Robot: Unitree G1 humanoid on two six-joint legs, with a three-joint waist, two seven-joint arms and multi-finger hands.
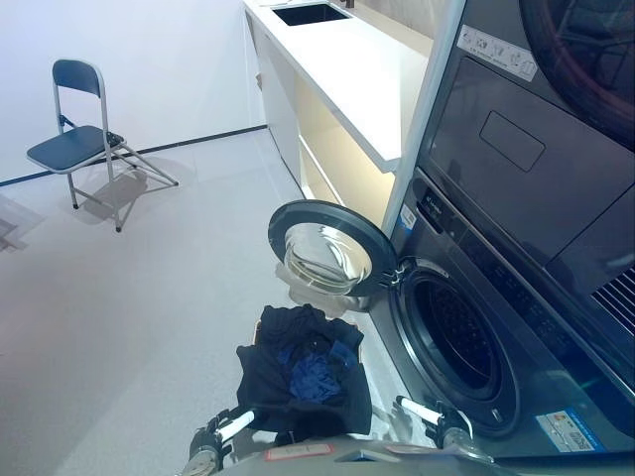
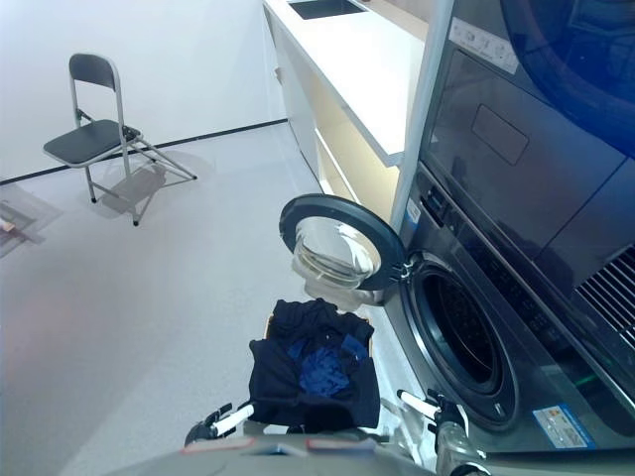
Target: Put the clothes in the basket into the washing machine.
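Observation:
A basket (image 1: 260, 327) heaped with dark black and blue clothes (image 1: 310, 367) stands on the floor in front of the washing machine (image 1: 466, 337). The machine's round door (image 1: 332, 248) is swung open to the left and the drum opening (image 1: 458, 332) is dark. My left hand (image 1: 216, 436) shows at the bottom edge, just left of the clothes, fingers straight. My right hand (image 1: 437, 416) shows at the bottom right, between the basket and the machine front, fingers straight. Neither hand holds anything.
A dryer (image 1: 536, 129) is stacked above the washing machine. A white counter (image 1: 347, 69) with a sink (image 1: 310, 13) runs along the right wall. A folding chair (image 1: 79, 139) stands at the far left on the grey floor.

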